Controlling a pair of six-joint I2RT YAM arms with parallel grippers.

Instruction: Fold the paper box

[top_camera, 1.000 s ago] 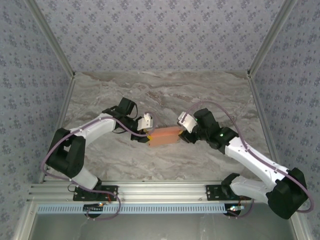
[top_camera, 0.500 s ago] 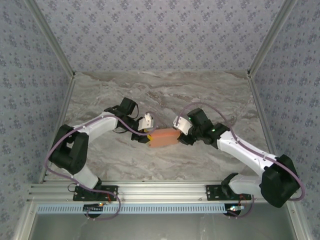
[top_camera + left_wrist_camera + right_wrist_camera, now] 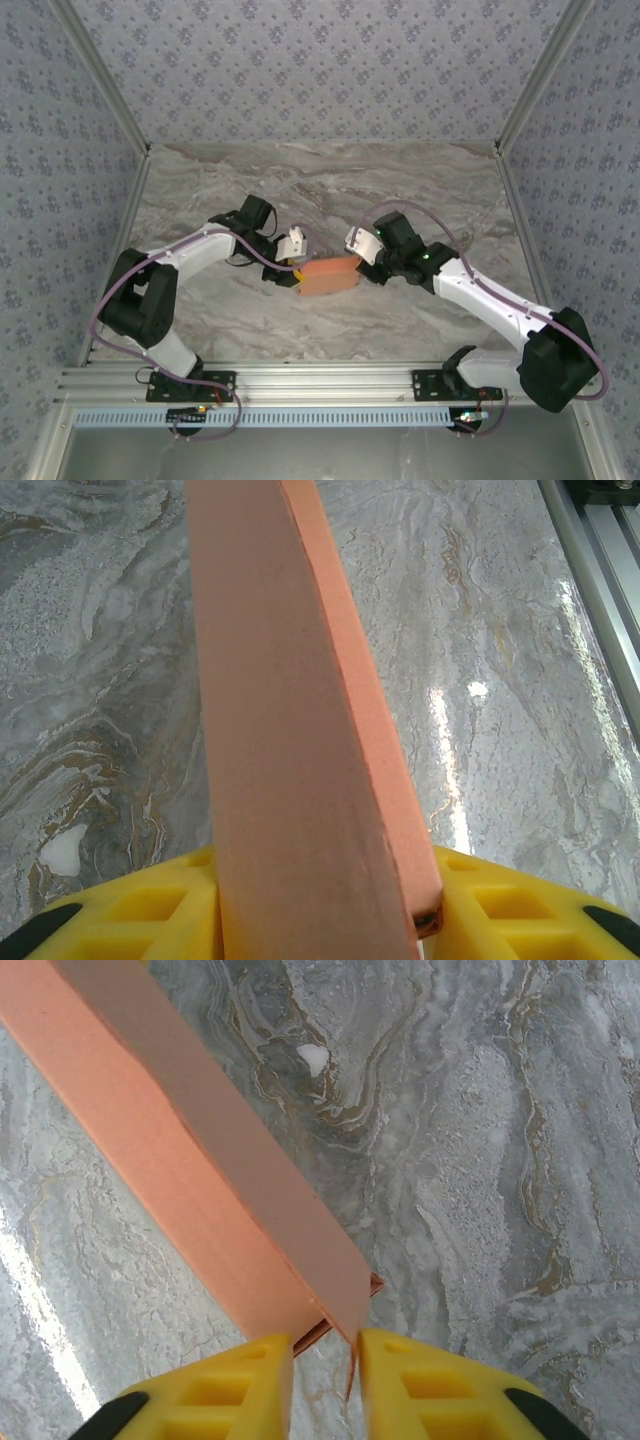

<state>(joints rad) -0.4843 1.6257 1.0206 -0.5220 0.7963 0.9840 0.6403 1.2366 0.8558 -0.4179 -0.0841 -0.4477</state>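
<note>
Paper box held over mid-counter btwn both arms. Left claw clamped on its left end. Right claw still closing on just the right tip. Risk: that shallow grip slips, or uneven pull twists & creases the thin card.

Patterned walls, marble tabletop and aluminium rail suggest a lab booth

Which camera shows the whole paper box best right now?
Top external: the paper box shows whole, between the left gripper and right gripper. The left wrist view gives one end close up, foreshortened; the right wrist view gives the other end and a long side.
</note>
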